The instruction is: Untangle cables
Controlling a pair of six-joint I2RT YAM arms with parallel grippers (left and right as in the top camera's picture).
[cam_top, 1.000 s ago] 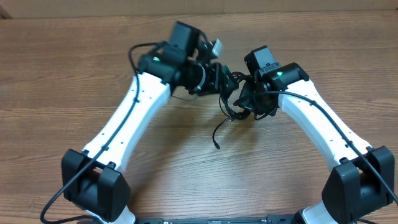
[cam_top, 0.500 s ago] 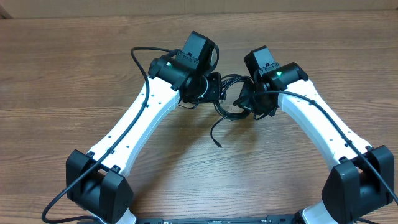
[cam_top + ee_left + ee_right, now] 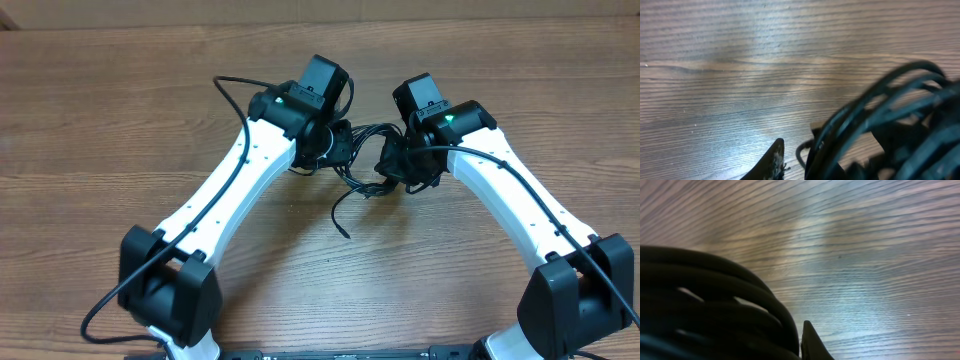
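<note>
No legible text.
Nothing readable showed on the arms (image 3: pixel 215 195), the cables (image 3: pixel 362 183) or the wooden table (image 3: pixel 100 120).

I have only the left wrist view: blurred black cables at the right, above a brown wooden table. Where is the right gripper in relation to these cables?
Observer: In the overhead view the right gripper is shut on the right side of the tangle of thin black cables, and it faces the left gripper across the tangle.
Operator: Does any cable leave the tangle?
Observer: Yes. One loose strand runs out of it toward the arm bases. Whether its tip touches the brown wooden table I cannot tell.
</note>
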